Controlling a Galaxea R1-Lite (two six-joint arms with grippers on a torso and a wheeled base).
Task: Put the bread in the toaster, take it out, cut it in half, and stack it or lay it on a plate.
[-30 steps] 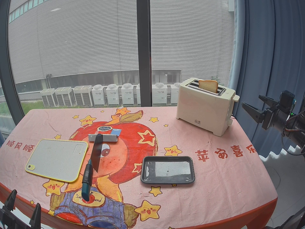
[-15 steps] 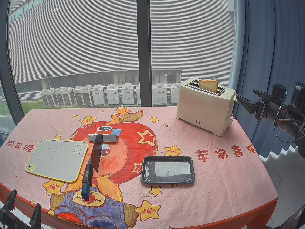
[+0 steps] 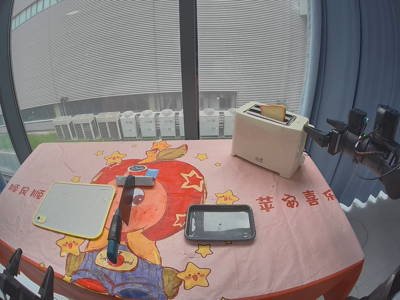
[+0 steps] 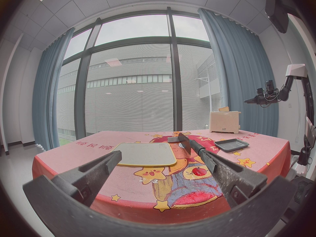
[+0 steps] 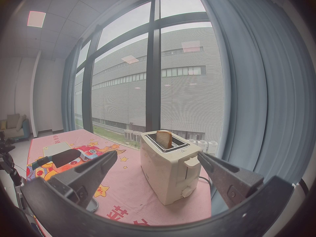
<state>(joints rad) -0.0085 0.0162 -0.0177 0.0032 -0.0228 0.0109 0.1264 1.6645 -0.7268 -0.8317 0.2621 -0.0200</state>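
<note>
A pink cartoon-printed cloth covers the table point(image 3: 291, 230). A small grey rectangular block point(image 3: 143, 181) lies toward its middle. Behind stands a tall dark-framed window point(image 3: 188, 63), with blue pleated curtains point(image 3: 354, 63) on the right.

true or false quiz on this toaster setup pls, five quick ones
1. A slice of bread stands in the toaster slot. True.
2. The knife lies on the cutting board. False: it lies on the tablecloth, beside the board.
3. Two bread halves are stacked on the plate. False: no bread is on it; the only slice is in the toaster.
4. The right end effector is open, in the air beside the toaster's lever end. True.
5. The left end effector is shut on the knife handle. False: it is open at the table's near edge, apart from the knife.
</note>
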